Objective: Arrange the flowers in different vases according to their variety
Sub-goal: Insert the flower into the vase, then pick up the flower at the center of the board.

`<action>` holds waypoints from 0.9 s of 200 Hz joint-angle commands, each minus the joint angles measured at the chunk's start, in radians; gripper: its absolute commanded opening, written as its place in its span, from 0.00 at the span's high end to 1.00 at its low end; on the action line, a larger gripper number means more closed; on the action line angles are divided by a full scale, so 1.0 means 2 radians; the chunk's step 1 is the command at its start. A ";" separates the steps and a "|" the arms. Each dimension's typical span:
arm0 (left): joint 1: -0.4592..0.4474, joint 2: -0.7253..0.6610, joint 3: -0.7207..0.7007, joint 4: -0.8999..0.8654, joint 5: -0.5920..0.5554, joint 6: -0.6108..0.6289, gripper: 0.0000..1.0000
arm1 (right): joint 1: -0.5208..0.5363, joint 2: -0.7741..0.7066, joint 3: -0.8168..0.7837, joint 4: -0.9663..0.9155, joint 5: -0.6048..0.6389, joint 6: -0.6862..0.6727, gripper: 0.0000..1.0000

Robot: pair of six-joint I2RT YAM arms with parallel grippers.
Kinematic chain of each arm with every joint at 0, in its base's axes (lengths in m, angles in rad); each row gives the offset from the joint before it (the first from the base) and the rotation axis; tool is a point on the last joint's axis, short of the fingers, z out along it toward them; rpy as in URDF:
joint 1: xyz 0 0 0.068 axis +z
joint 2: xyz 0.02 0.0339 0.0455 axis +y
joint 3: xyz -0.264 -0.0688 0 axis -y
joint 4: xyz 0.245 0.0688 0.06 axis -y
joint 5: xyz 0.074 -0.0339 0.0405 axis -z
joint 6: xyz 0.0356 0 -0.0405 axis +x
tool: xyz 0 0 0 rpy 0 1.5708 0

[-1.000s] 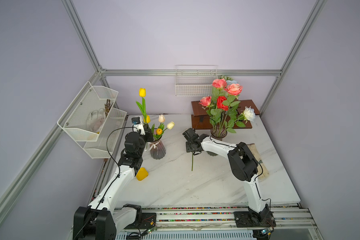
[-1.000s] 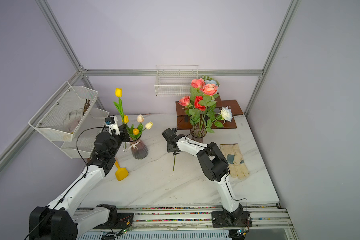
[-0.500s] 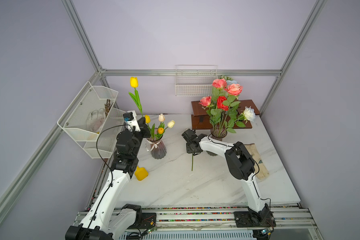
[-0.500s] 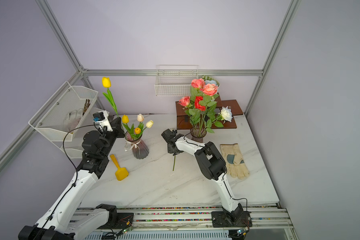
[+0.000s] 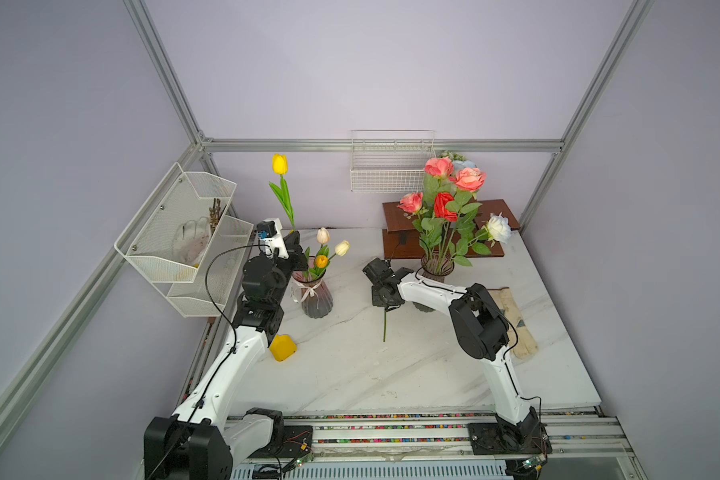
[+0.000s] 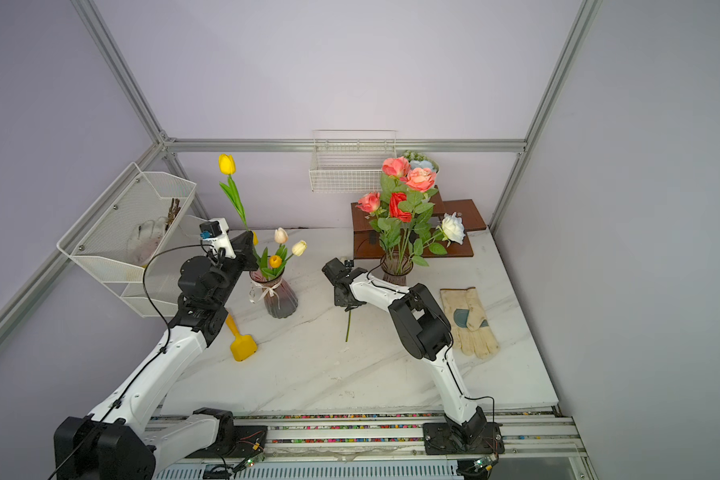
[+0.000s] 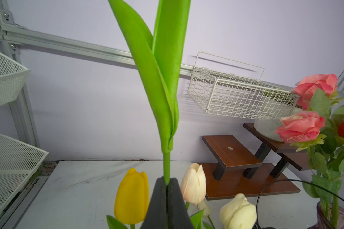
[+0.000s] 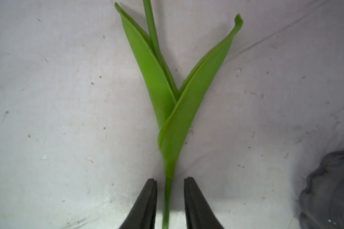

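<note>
The left gripper (image 7: 166, 181) has its jaws pressed together on the bare lower stem of a yellow tulip (image 5: 280, 163). It holds the flower upright with the cut end down, a pose that should let the stem slide into a narrow neck. This gripper hangs just left of and above the rim of the bow vase (image 5: 317, 297), at the far left of the table (image 5: 391, 374). That vase already holds cream, yellow and orange tulips.

The right gripper (image 8: 168, 179) points down at mid-table. Its jaws are slightly spread, with a gap on each side of a loose stem (image 8: 173, 123) lying flat between them, not yet pinched. They straddle the bare part below the leaves, probably for a clean grip. The bloom is hidden, but the leaves suggest a tulip. The rose vase (image 5: 437, 266), full of roses, stands just right of and beyond this gripper.
</note>
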 commanded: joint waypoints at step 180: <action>0.000 -0.308 -0.107 -0.238 -0.084 -0.152 0.00 | 0.008 -0.330 -0.141 0.295 -0.137 -0.035 1.00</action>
